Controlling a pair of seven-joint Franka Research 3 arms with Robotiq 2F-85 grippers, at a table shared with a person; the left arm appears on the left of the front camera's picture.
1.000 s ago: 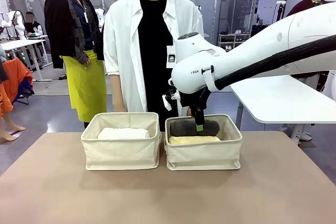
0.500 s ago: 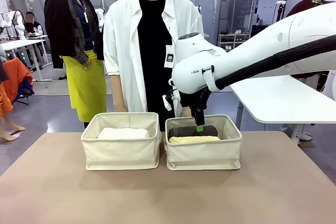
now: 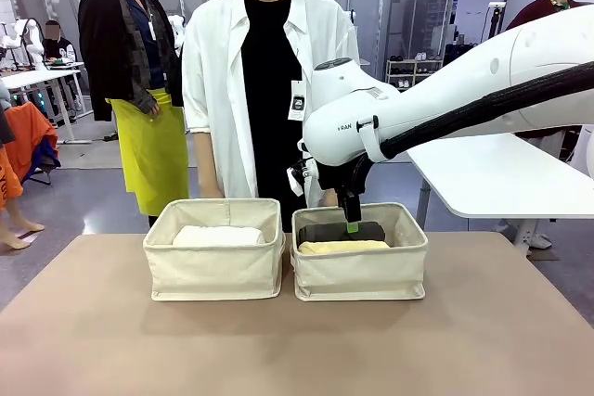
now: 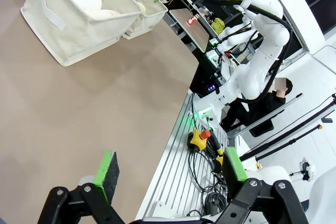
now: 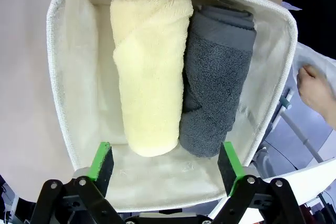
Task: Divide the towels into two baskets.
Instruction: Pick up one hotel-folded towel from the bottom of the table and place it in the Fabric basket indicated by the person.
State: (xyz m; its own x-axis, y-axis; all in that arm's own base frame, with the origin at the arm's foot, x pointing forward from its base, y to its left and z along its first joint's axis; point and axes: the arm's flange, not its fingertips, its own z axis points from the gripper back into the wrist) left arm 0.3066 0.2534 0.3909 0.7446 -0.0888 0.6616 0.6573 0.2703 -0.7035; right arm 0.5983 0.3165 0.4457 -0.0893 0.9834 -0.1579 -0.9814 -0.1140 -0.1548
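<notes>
Apparently, yellow towel parallels grey towel.

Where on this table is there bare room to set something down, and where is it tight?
Bare tabletop runs from the near edge up to the front walls of the left basket and the right basket, plus strips at both outer sides. Crowded: the baskets almost touch, and the open right gripper hangs over the yellow towel and grey towel.

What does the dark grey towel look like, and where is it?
The dark grey towel is fluffy terry cloth rolled into a thick log. It lies flat in the right-hand basket, pressed side by side against the pale yellow towel. Its other side rests against the basket's wall. The open right gripper hangs above it, not touching.
</notes>
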